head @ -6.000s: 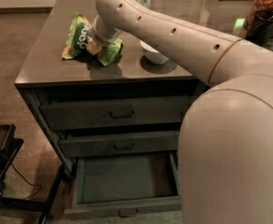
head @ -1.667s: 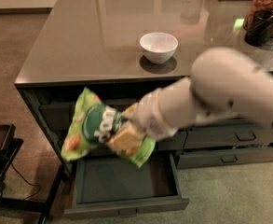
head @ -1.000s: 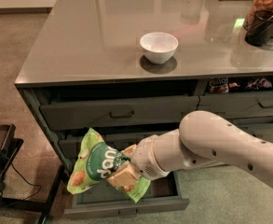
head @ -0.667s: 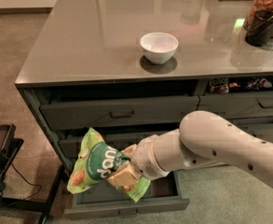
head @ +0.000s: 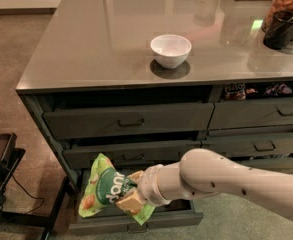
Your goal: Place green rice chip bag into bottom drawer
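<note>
The green rice chip bag (head: 102,191) is crumpled, with a dark round logo and white lettering. My gripper (head: 130,194) is shut on its right side and holds it over the left part of the open bottom drawer (head: 136,222). The bag hangs at the level of the drawer's opening, tilted to the left. The drawer is pulled out, its front panel and small handle show at the bottom edge. My white arm (head: 221,181) reaches in from the right and hides most of the drawer's inside.
A white bowl (head: 170,49) stands on the grey counter top (head: 86,44). Two closed drawers (head: 128,120) sit above the open one. A narrower drawer stack (head: 266,119) is at the right. A dark jar (head: 283,19) stands at the back right. A black stand (head: 1,169) is at the left on the floor.
The arm carried the bag from the counter top down in front of the drawers. Over the last second it has moved lower over the open bottom drawer.
</note>
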You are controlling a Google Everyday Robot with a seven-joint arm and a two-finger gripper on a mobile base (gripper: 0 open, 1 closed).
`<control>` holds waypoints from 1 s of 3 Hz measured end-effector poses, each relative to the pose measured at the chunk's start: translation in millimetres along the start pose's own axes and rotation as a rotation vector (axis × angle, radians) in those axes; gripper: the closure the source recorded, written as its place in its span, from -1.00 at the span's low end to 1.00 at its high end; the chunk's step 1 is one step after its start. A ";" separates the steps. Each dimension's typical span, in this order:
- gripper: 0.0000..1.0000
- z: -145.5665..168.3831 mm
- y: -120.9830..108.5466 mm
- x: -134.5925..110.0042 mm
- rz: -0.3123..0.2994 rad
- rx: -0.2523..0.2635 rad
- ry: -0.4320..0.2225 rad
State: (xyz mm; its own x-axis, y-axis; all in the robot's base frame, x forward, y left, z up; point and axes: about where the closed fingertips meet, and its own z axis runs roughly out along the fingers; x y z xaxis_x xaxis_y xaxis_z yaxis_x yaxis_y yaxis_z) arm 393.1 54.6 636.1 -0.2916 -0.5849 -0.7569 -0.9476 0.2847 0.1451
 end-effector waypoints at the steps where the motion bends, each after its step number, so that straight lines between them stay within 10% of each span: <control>1: 1.00 43.8 -33.6 27.2 -0.017 0.039 -0.060; 3: 1.00 109.2 -64.5 80.5 0.064 -0.008 -0.098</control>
State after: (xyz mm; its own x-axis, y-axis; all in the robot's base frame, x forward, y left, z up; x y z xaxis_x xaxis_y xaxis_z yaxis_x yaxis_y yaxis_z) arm 445.0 72.1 496.2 -0.3380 -0.4889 -0.8042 -0.9285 0.3127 0.2001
